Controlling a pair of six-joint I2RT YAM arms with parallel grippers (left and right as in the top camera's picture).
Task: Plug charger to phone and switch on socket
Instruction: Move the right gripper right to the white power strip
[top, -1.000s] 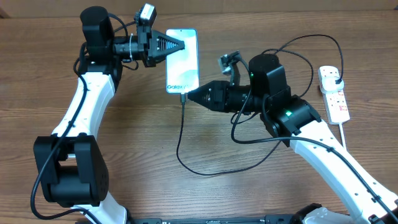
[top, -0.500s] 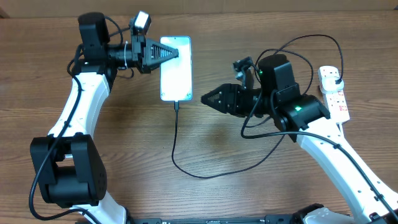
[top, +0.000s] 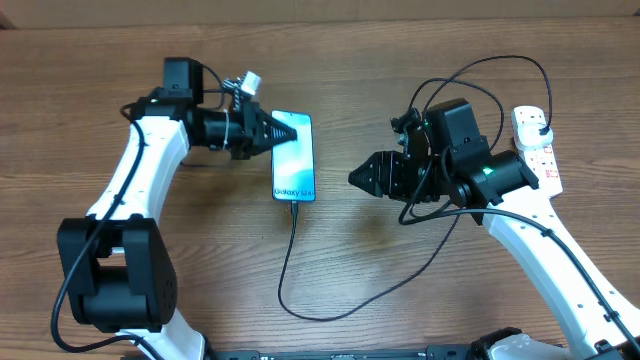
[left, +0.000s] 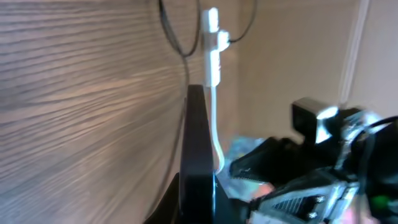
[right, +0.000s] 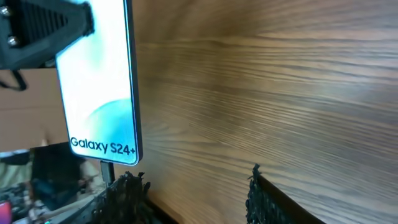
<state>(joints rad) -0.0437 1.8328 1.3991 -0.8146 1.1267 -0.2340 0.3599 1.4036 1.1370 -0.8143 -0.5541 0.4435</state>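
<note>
well, the charger (top: 288, 262) looks seated in the bottom end of the phone (top: 294, 160) held up above the desk (top: 200, 270). left jaws sit at the phone's top corner, grip unclear; right jaws are apart and empty, to the right of the phone. next, likely: the switch on the socket (top: 540, 155), far right of the phone.

Your left arm (top: 135, 172) and right arm (top: 548, 245) each have smooth white link shells joined by bulky black cylindrical joint housings. Thin black cables loop loosely alongside both. Each arm ends in black, wedge-shaped jaws, and the right pair's tips look rough-textured. A small green light (top: 487, 172) glows on the right arm.
</note>
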